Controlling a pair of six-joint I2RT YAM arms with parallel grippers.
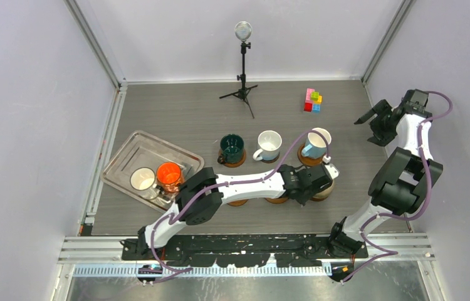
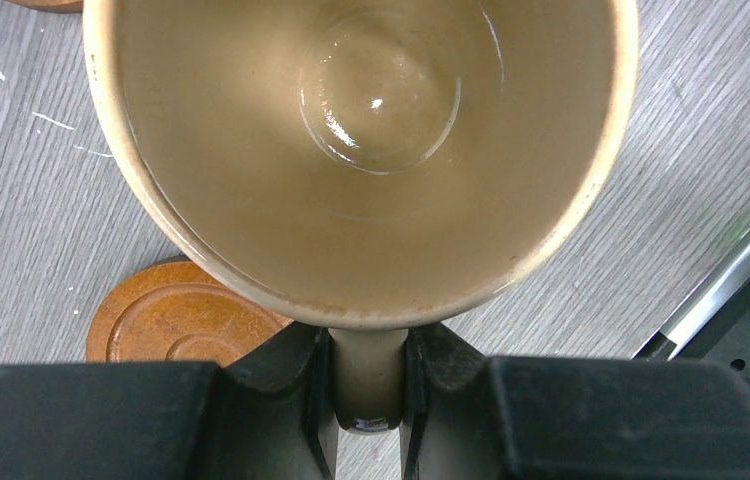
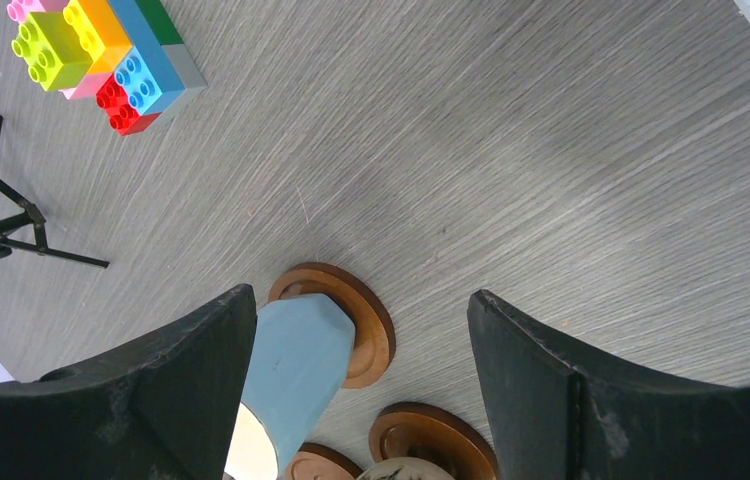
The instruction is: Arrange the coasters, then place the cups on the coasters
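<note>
My left gripper [image 2: 369, 345] is shut on the handle of the beige cup [image 2: 366, 150], seen from above with its mouth open to the camera. This cup [image 1: 324, 187] is at the right end of the front row, over a brown coaster [image 2: 176, 315]; whether it touches I cannot tell. Two bare coasters [image 1: 276, 200] [image 1: 237, 202] lie left of it. Behind stand the dark green cup [image 1: 231, 148], the white cup [image 1: 269, 145] and the light blue cup [image 3: 296, 370], the blue one on a coaster [image 3: 366, 320]. My right gripper [image 1: 370, 116] hangs open and empty at the far right.
A silver tray [image 1: 133, 148] at the left holds an orange cup [image 1: 169, 176] and a white dark-rimmed cup [image 1: 143, 179]. A small black tripod [image 1: 242, 69] stands at the back centre, with a stack of coloured toy bricks [image 1: 313, 100] to its right. White walls close three sides.
</note>
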